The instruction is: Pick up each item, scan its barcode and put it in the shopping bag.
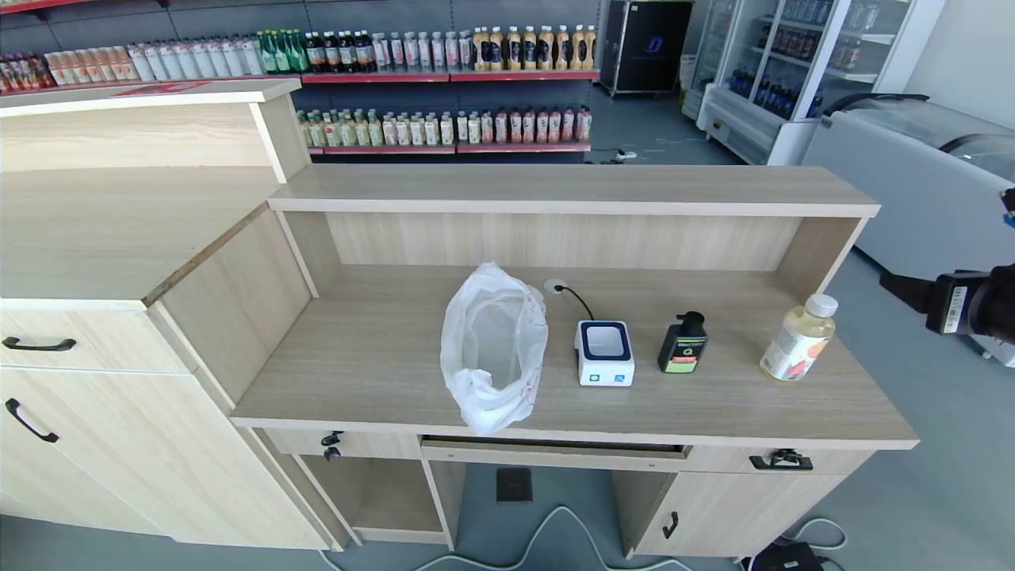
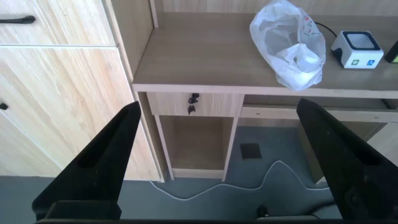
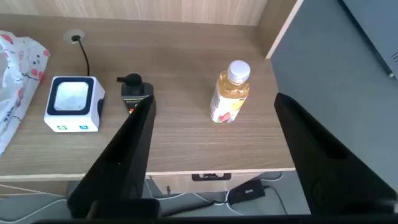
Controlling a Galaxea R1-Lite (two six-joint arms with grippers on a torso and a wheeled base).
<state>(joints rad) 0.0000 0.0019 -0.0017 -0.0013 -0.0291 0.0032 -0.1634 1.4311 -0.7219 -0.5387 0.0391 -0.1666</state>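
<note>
While the left end effector (image 2: 219, 112) and the right end effector (image 3: 214, 102) hang spread apart, goods stand on the table (image 1: 381, 373).
From left to right: bag (image 1: 493, 345), scanner (image 1: 604, 353), pump bottle (image 1: 683, 343), yellow bottle (image 1: 798, 339).

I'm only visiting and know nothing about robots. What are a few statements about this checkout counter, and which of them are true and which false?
1. The shopping bag stands to the left of the scanner. True.
2. The yellow bottle already lies in the shopping bag. False: it stands upright on the counter, near the right end.
3. The dark pump bottle stands between the scanner and the yellow bottle. True.
4. The right gripper is shut on the dark pump bottle. False: it is open and empty.
</note>
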